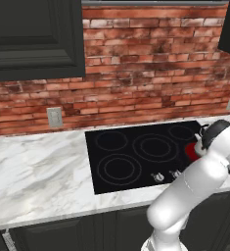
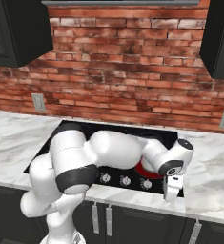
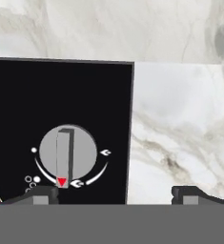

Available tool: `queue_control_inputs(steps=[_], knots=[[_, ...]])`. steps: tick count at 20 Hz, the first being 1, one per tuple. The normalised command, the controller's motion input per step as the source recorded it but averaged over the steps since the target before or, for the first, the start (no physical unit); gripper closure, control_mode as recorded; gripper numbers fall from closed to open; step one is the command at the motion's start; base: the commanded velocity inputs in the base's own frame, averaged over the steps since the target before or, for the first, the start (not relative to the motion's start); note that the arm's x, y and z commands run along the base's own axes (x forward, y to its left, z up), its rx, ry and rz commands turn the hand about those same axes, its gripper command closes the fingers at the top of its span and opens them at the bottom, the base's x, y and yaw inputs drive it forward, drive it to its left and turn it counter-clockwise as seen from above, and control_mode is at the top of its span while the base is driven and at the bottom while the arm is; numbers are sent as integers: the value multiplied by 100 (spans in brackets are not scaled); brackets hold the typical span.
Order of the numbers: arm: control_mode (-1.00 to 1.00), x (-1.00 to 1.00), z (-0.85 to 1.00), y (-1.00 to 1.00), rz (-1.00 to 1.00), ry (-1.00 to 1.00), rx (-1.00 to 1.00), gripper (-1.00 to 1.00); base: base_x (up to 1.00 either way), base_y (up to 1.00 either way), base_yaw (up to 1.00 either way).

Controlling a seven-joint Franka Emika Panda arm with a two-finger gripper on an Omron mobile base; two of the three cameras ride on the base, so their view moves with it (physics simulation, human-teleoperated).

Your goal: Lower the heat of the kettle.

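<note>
The kettle is partly hidden; my arm covers the right side of the black cooktop [image 1: 136, 166], where a red glowing burner [image 1: 190, 149] [image 2: 149, 172] peeks out. My gripper [image 2: 172, 191] [image 3: 116, 195] points down over the cooktop's front right corner and is open, with nothing between its fingertips [image 3: 42, 195]. In the hand view a grey round knob [image 3: 67, 155] with a raised bar and a red pointer at its lower end sits just above the left fingertip. The right fingertip hangs over the marble counter [image 3: 180, 124].
A row of small knobs [image 2: 126, 180] [image 1: 158, 177] lines the cooktop's front edge. White marble counter [image 1: 33, 171] extends to both sides. A brick wall [image 1: 150, 59] with outlets [image 1: 55, 117] stands behind, dark cabinets [image 1: 33, 34] above.
</note>
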Motion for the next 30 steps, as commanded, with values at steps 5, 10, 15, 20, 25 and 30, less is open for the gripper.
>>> queue_control_inputs(steps=[5,10,15,20,25,30], knots=[[-100,10,-1,-14,0,0,5,-100,0,0,0],[-100,10,-7,-9,0,1,2,-100,0,0,0],[-100,0,-11,-21,-2,0,4,-100,0,0,0],[-100,0,-7,-27,-4,0,7,-100,0,0,0],[-100,0,-1,-19,-6,-1,6,-100,0,0,0],[-100,0,0,-24,-5,-4,5,-100,0,0,0]])
